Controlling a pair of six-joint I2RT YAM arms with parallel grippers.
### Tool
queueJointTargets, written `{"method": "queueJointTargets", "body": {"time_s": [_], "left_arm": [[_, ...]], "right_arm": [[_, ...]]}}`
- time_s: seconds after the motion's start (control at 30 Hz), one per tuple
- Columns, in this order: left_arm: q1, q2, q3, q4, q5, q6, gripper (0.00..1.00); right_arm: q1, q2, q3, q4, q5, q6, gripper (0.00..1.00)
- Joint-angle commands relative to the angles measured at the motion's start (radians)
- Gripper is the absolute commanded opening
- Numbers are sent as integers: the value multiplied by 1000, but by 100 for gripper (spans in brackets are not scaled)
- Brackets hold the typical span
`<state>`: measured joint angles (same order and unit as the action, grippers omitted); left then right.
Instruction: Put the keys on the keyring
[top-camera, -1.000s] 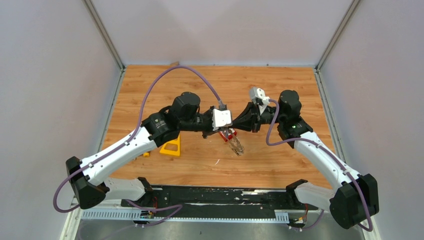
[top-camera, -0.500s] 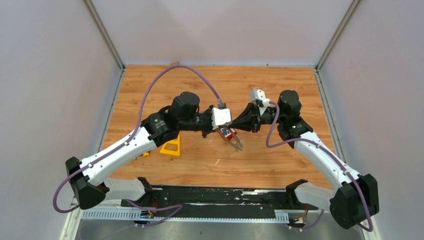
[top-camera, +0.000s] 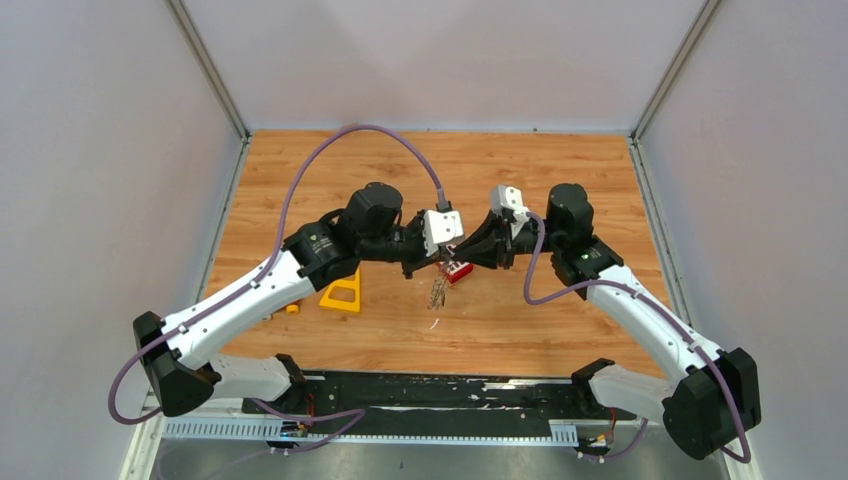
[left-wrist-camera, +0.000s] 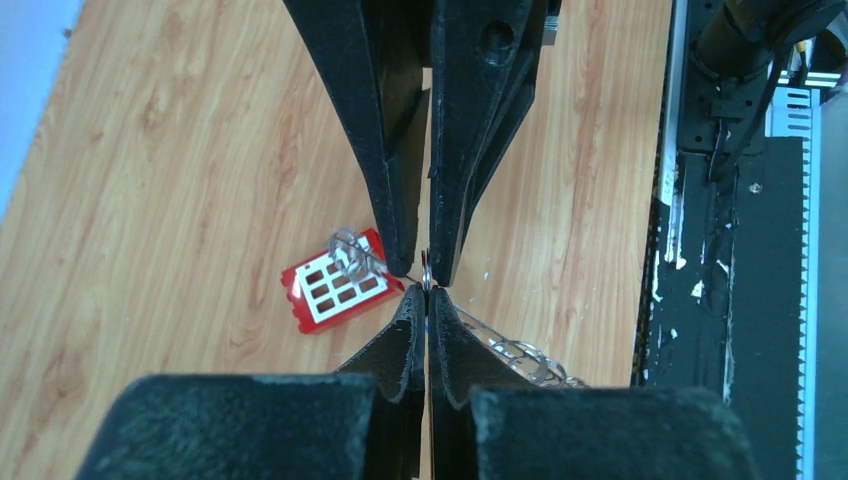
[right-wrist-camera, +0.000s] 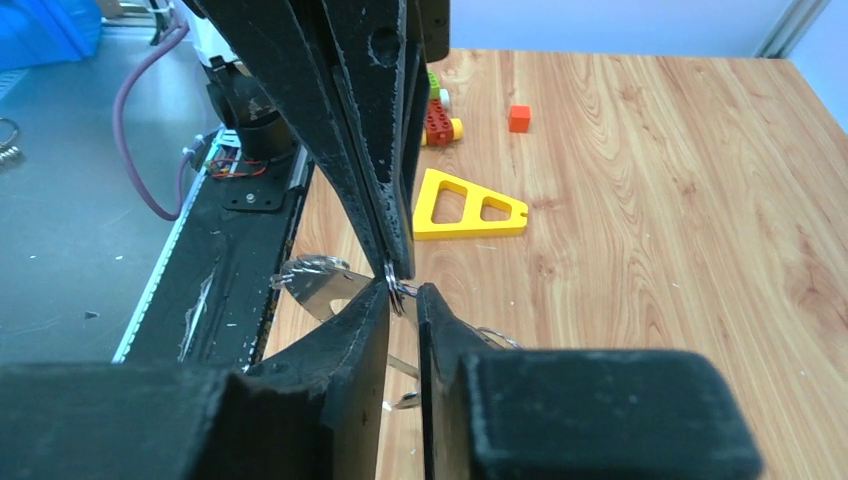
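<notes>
Quick headcount from where I'm standing. Two robot arms, a left arm (top-camera: 250, 300) and a right arm (top-camera: 650, 320), with one gripper each. So that's two grippers, the left gripper (left-wrist-camera: 427, 298) and the right gripper (right-wrist-camera: 402, 295), with two fingers apiece. Two purple cables (top-camera: 362, 127), one per arm. One keyring (top-camera: 438, 290), with way too many little silver keys on it to count. Then one red block (left-wrist-camera: 335, 290), one yellow triangular frame (right-wrist-camera: 465, 208) and one orange cube (right-wrist-camera: 518, 118). There's also one small clump of toy bricks (right-wrist-camera: 440, 122) in red, yellow and green, but I can't tell how many pieces.
</notes>
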<state>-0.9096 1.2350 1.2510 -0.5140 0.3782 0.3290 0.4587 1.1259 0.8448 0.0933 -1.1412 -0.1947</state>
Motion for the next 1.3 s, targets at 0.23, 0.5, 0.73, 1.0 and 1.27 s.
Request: {"method": "queueJointTargets", "body": {"time_s": [0.23,0.5,0.73,1.0,1.27], "left_arm": [[-5,25,99,-5,46,-117,0],[-5,90,177,-133,24,-94,0],[-5,139,231,-222,7,-105,0],[-5,150,246,-233,20,-115,0],[-5,142,245,-224,22,-117,0]], "right_arm": [[17,-18,30,-47,38,-56,23],[17,-35,42,-88,36,-107,24],[18,-40,46,-89,9,-117,24],[25,-34,46,-89,-9,-117,7],[32,-19,43,-89,-16,-131,14]]}}
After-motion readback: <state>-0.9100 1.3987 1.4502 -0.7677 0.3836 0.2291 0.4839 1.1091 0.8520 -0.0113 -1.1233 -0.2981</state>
